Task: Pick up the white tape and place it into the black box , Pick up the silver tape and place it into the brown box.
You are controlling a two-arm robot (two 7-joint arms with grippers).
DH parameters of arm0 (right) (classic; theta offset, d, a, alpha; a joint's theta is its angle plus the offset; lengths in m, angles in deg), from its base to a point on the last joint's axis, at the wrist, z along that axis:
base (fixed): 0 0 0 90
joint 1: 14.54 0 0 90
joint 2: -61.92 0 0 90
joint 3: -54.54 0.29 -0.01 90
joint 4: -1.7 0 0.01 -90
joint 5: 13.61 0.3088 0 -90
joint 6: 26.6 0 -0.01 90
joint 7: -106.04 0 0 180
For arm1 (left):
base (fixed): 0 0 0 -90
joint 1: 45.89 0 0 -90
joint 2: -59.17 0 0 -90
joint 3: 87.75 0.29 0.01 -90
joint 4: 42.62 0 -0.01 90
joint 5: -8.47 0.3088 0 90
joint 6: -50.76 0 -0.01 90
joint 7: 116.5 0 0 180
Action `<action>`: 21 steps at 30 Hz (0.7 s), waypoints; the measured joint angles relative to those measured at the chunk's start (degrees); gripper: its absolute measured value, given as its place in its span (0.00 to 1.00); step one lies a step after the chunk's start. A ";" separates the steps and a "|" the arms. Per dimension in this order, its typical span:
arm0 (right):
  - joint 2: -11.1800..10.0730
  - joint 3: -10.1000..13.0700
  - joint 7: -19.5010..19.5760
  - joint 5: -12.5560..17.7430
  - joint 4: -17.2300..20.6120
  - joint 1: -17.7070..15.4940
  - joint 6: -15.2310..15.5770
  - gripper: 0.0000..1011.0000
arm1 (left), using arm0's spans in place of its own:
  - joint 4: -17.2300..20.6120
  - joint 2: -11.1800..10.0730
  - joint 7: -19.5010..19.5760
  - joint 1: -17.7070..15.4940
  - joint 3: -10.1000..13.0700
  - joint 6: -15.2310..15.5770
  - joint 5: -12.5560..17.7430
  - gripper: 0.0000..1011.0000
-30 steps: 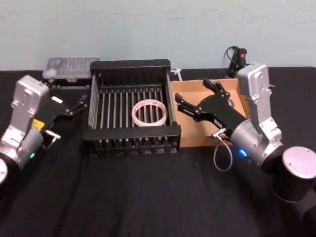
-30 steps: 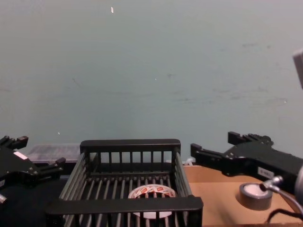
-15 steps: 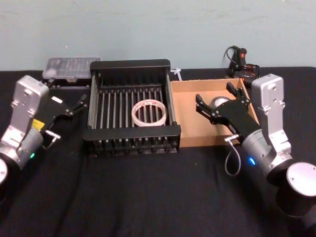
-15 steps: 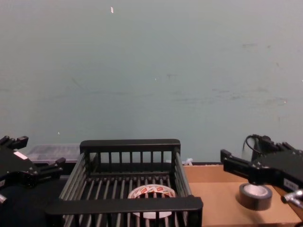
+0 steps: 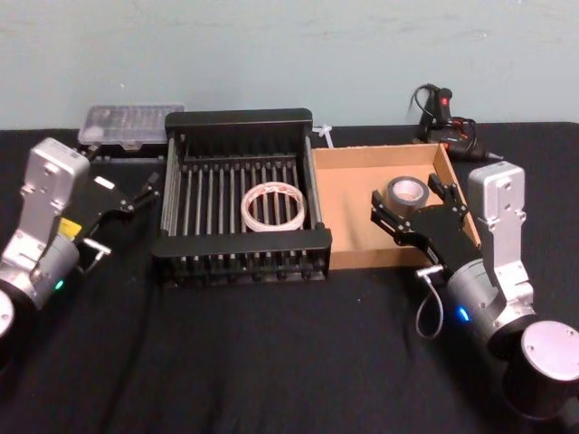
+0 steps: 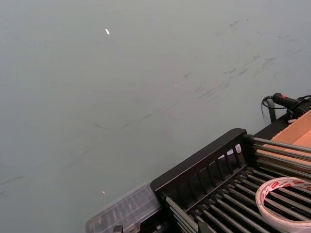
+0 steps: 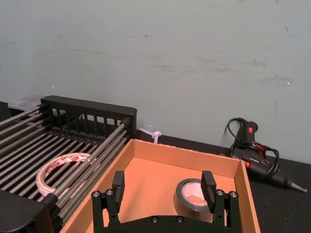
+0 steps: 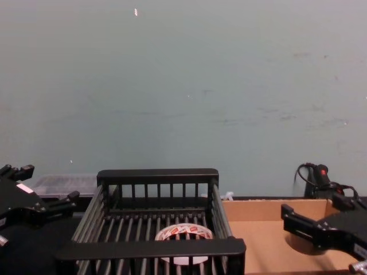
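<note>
Your white tape (image 5: 273, 206) lies flat on the slatted floor of the black box (image 5: 242, 121), toward the side nearest the brown box (image 5: 351, 244); you can see its red-and-white core through the bars in the chest view (image 8: 184, 234) and at the edge of the left wrist view (image 6: 285, 204). The two boxes stand side by side on the dark tabletop (image 5: 271, 362), touching or nearly so.

Your silver tape (image 5: 405, 193) rests flat on the floor of the brown box, just right of the middle. In the right wrist view the roll (image 7: 192, 196) sits just beyond one of the two black fingers (image 7: 209, 185), apart from it.

Your right end effector (image 5: 419, 210) hangs over the near right part of the brown box, released, its fingers spread wide and holding nothing. In the chest view it (image 8: 324, 223) comes in low at the right, in front of the cardboard wall.

Your left end effector (image 5: 134, 192) is parked over the tabletop just left of the black box, also released, fingers apart and grasping nothing.

To the left of the black box's far end you have a clear plastic case (image 5: 130, 122), and behind the brown box a black glue gun (image 5: 445, 113) with its cord.
</note>
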 joint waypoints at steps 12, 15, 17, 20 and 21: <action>0.23 0.43 -0.38 -0.03 -0.45 -0.11 -0.29 0.99 | 0.00 0.00 0.00 0.00 0.00 0.00 0.00 0.99; 0.22 0.39 -0.36 -0.03 -0.40 -0.10 -0.26 0.99 | 0.00 0.00 0.00 0.00 0.00 0.00 0.00 0.99; 0.20 0.37 -0.35 -0.03 -0.38 -0.09 -0.25 0.99 | 0.00 0.00 0.00 0.00 0.00 0.00 0.00 0.99; 0.20 0.35 -0.34 -0.02 -0.35 -0.08 -0.23 0.99 | 0.00 0.00 0.00 0.00 0.00 0.00 0.00 0.99; 0.19 0.33 -0.33 -0.02 -0.33 -0.08 -0.22 0.99 | 0.00 0.00 0.00 0.00 0.00 0.00 0.00 0.99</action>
